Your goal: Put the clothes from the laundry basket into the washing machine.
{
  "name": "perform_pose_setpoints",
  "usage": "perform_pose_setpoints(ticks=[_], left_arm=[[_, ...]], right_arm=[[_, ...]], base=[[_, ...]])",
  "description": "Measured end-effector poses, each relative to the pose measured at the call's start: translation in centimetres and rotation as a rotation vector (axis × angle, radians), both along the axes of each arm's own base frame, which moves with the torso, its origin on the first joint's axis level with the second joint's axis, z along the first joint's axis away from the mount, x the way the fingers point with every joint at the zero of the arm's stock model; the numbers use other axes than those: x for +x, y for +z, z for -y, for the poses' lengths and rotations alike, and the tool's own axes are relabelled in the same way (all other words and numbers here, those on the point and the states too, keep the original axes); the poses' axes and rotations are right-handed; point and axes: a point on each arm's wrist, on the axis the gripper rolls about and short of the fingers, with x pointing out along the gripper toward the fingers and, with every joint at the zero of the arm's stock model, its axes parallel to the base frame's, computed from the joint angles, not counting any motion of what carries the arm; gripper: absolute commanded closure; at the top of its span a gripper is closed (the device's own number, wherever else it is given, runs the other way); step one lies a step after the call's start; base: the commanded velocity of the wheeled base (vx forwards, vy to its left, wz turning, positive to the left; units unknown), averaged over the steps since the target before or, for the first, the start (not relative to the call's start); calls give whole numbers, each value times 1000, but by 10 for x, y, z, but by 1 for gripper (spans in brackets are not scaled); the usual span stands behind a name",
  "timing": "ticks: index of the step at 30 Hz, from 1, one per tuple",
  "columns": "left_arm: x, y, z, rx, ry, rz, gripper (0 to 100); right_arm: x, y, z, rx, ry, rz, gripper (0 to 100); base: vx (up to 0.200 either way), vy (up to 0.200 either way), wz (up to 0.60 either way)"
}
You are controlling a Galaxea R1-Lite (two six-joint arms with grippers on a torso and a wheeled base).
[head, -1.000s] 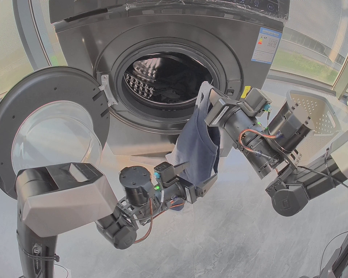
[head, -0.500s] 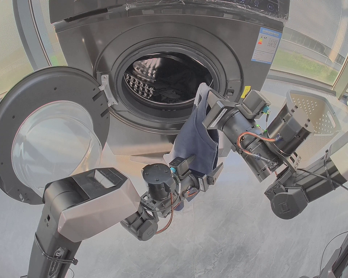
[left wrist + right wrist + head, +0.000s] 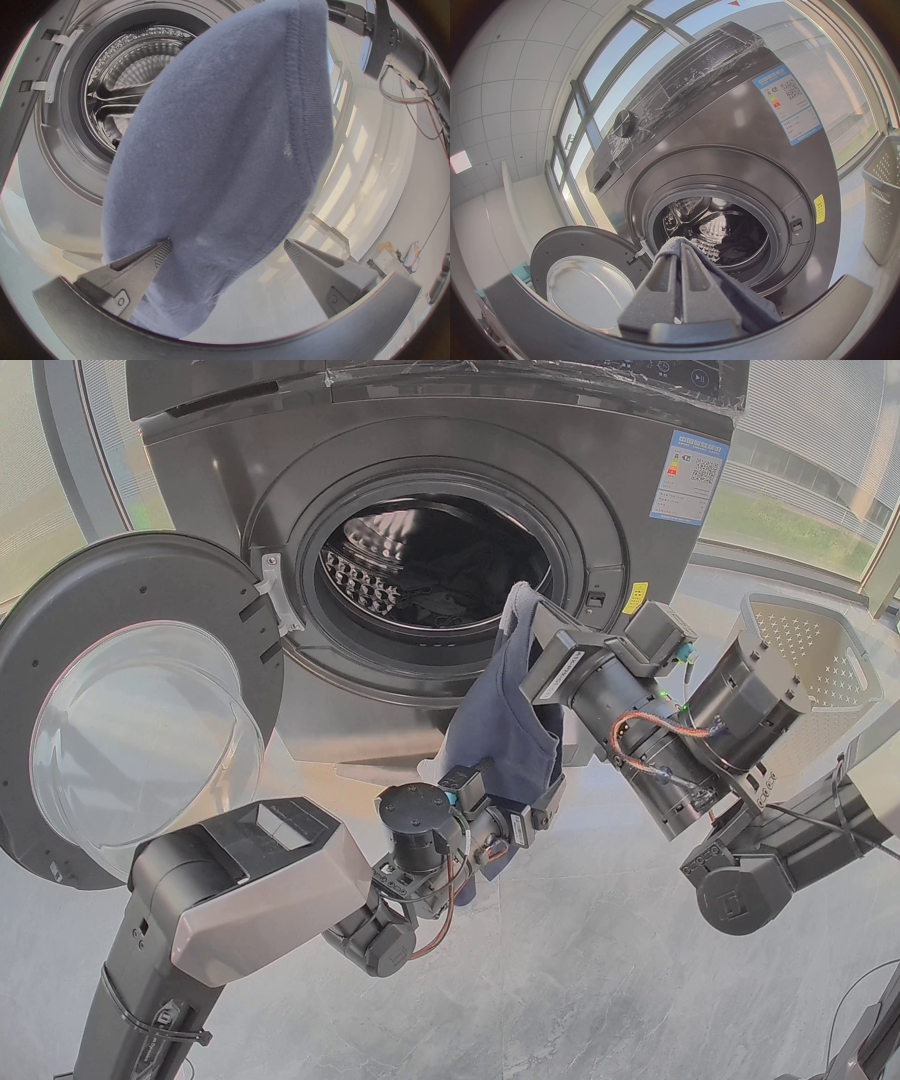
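The right gripper (image 3: pixel 531 604) is clamped on the top edge of a slate-blue knitted cloth garment (image 3: pixel 502 726). Its two dark fingers (image 3: pixel 698 290) are pressed together, with a fold of the fabric draped over their tips. The garment hangs straight down from this grip, in the air in front of the lower right rim of the round drum opening (image 3: pixel 431 566) of the grey front-loading washing machine (image 3: pixel 600 491). It is outside the drum. Its upper end is level with the opening and its lower end is well above the pale marbled tile floor (image 3: pixel 581 969).

The left gripper (image 3: pixel 517 789) sits at the garment's lower part, with its fingers spread apart on either side of the cloth. In the left wrist view, one ridged fingertip (image 3: pixel 159 251) meets the fabric's face. The other fingertip (image 3: pixel 293 248) stands apart from it, and the hanging cloth's bottom lies between the two.

The machine's round door (image 3: pixel 94 576), dark-rimmed with a clear window, is swung fully open to the robot's left. Dark clothing (image 3: pixel 740 243) lies inside the steel drum. A white perforated plastic laundry basket (image 3: pixel 825 660) stands on the floor to the right of the machine, behind the right arm.
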Motion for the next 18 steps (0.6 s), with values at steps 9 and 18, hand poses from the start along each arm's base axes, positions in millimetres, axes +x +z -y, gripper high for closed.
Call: perform_pose_setpoints(ticks=[9, 18], left_arm=[[9, -2, 2, -2, 40, -3, 100], [12, 3, 2, -21, 50, 19, 100]], right_arm=[[1, -4, -2, -5, 3, -2, 100], [2, -5, -1, -6, 1, -4, 100]], base=[[0, 0, 0], [0, 0, 0]])
